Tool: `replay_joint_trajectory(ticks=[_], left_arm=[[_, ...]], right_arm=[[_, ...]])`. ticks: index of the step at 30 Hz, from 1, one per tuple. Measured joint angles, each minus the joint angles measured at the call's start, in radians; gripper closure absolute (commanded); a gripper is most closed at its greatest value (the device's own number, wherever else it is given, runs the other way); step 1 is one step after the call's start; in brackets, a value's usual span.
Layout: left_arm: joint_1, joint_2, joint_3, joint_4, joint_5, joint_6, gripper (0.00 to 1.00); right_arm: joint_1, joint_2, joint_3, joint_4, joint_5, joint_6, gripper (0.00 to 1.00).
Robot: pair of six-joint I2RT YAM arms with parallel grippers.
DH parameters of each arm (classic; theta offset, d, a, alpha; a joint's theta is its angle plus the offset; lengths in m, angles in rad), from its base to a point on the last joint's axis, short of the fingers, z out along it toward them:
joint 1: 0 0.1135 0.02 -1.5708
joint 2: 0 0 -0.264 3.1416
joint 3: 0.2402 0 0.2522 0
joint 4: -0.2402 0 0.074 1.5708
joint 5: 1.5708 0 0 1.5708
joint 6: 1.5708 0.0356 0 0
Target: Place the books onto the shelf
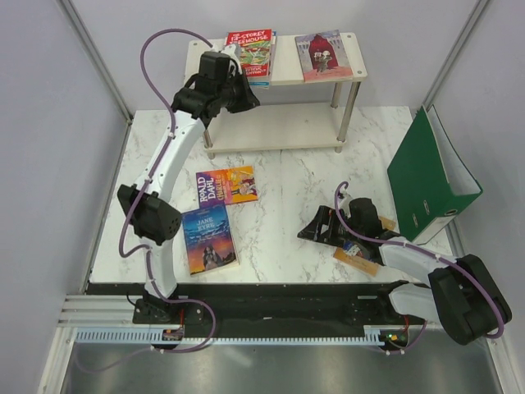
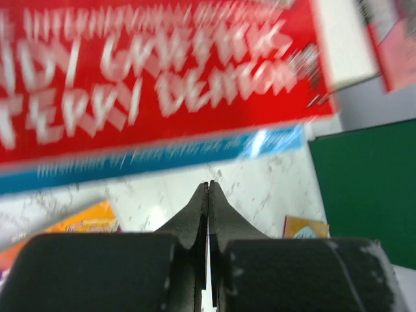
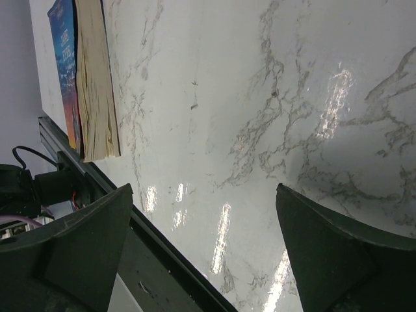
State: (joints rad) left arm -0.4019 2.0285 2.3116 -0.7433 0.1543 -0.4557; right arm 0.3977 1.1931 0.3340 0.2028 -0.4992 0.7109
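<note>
The shelf (image 1: 287, 72) stands at the back. On its top board a red Treehouse book (image 1: 250, 48) lies on a blue book (image 1: 259, 80), with a dark-red book (image 1: 324, 55) to their right. My left gripper (image 1: 248, 97) is shut and empty, just in front of and below that stack. Its wrist view shows the shut gripper (image 2: 209, 190) under the red cover (image 2: 162, 78) and the blue book (image 2: 149, 159). The Roald Dahl book (image 1: 225, 185) and Jane Eyre (image 1: 209, 238) lie flat on the table. My right gripper (image 1: 316, 230) rests open near a tan book (image 1: 361, 256). Nothing is between its fingers (image 3: 331, 247).
A large green ring binder (image 1: 431, 176) stands half open at the right, also in the left wrist view (image 2: 364, 188). The table's black front rail (image 3: 162, 260) runs close to the right gripper. Jane Eyre (image 3: 65, 65) shows edge-on at the top left of the right wrist view.
</note>
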Motion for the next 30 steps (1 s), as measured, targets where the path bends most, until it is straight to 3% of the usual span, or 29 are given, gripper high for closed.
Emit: replay_joint_trajectory(ticks=[1,4,5,8,13,16,22,30], left_arm=[[0.000,-0.029,-0.053,0.003,-0.002,0.000,0.92],[-0.005,-0.163,-0.299,0.035,-0.014,0.007,0.69],[-0.011,-0.215,-0.380,0.036,-0.017,0.012,0.54],[-0.054,-0.378,-0.624,0.063,-0.030,0.026,0.37],[-0.197,-0.596,-0.985,0.150,-0.011,0.013,0.24],[-0.309,-0.589,-1.095,0.201,0.005,-0.013,0.22],[-0.468,-0.358,-1.079,0.261,0.036,-0.055,0.19],[-0.552,-0.074,-0.822,0.300,0.093,-0.091,0.18]], right_arm=[[0.000,0.000,0.000,0.000,0.000,0.000,0.02],[0.000,0.000,0.000,-0.002,0.000,-0.001,0.02],[0.000,0.000,0.002,-0.005,0.000,-0.003,0.02],[0.000,0.013,0.020,-0.025,0.003,-0.010,0.02],[-0.001,-0.025,0.114,-0.197,0.147,-0.039,0.02],[-0.013,-0.134,0.209,-0.392,0.359,-0.045,0.02],[-0.033,-0.221,0.384,-0.713,0.703,-0.025,0.02],[-0.050,-0.172,0.395,-1.020,0.826,0.110,0.02]])
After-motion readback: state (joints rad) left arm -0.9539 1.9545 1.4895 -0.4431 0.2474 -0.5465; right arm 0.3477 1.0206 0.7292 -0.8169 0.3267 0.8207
